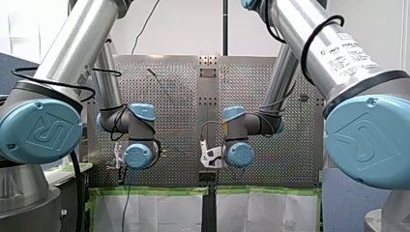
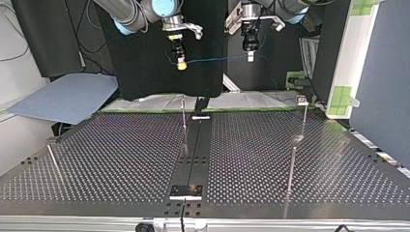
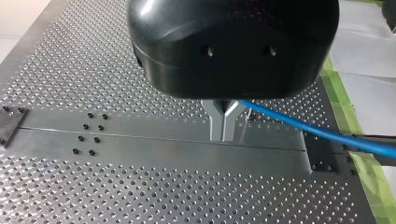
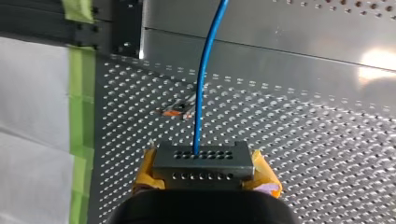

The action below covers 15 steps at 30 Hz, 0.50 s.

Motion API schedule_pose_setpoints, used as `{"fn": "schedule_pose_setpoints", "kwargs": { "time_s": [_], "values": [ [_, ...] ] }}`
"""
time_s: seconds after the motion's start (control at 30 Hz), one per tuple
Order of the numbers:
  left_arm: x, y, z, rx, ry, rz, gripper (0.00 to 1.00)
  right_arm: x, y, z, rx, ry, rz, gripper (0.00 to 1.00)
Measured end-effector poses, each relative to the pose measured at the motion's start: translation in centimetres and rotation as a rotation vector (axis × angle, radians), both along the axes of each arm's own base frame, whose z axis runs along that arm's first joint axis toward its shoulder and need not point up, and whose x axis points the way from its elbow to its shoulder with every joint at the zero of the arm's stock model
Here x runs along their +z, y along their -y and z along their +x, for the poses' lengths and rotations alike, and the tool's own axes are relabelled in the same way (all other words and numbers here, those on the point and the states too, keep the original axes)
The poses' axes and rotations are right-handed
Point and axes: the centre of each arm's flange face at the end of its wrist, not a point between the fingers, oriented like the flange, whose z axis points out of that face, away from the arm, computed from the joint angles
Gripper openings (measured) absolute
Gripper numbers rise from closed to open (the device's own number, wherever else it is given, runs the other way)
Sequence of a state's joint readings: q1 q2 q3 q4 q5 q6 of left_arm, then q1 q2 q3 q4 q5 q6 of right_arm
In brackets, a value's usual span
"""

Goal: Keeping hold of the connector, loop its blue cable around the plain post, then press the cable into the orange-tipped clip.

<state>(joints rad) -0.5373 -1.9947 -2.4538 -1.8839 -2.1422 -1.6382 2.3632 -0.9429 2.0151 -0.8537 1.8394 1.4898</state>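
In the right wrist view my right gripper (image 4: 204,169) is shut on a perforated metal connector (image 4: 203,158), held between its yellow pads (image 4: 145,170). The blue cable (image 4: 201,88) runs from the connector out over the perforated table. An orange-tipped clip (image 4: 176,111) stands on the plate just ahead of the connector, beside the cable. In the left wrist view my left gripper (image 3: 223,133) has its metal fingers shut on the blue cable (image 3: 303,128). The top view shows my right gripper (image 2: 181,64) and left gripper (image 2: 250,57) high above the table's far edge, with the cable (image 2: 217,60) strung between them.
Thin upright posts stand on the perforated table (image 2: 121,159): one near the far middle (image 2: 183,118), two at the top view's right (image 2: 304,118) (image 2: 291,169), one at its left (image 2: 54,162). A dark centre strip (image 2: 196,150) runs along the table. Green tape (image 3: 343,116) edges it.
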Motion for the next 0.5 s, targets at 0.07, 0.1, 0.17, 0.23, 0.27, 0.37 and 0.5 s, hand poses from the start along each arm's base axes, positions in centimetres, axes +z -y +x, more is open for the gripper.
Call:
{"fn": "schedule_pose_setpoints", "kwargs": {
  "time_s": [0.07, 0.1, 0.17, 0.23, 0.27, 0.37, 0.5],
  "values": [
    [0.0, 0.0, 0.0, 0.0, 0.0, 0.0, 0.0, -0.1, -0.2, -0.2, 0.0, -0.014, 0.014, 0.0],
    [0.0, 0.0, 0.0, 0.0, 0.0, 0.0, 0.0, -0.2, -0.2, -0.2, 0.0, -0.018, 0.017, 0.0],
    [0.0, 0.0, 0.0, 0.0, -0.001, -0.001, 0.0, -0.2, -0.3, -0.3, 0.0, -0.023, 0.023, 0.0],
    [-0.2, 0.2, 0.3, -0.005, -0.002, -0.006, 0.0, -0.2, -0.2, -0.3, -0.002, -0.023, 0.028, 0.0],
    [-0.3, 0.3, 0.5, -0.008, -0.004, -0.009, 0.0, 0.0, -0.1, -0.2, -0.004, -0.015, 0.028, 0.0],
    [-0.1, 1.1, 1.2, -0.016, 0.001, -0.032, 0.0, 1.3, 0.2, 0.3, -0.008, 0.014, 0.027, 0.0],
    [1.5, 2.0, 2.7, -0.016, 0.027, -0.068, 0.0, 3.0, 0.1, 0.7, 0.003, 0.054, 0.04, 0.0]
  ]
}}
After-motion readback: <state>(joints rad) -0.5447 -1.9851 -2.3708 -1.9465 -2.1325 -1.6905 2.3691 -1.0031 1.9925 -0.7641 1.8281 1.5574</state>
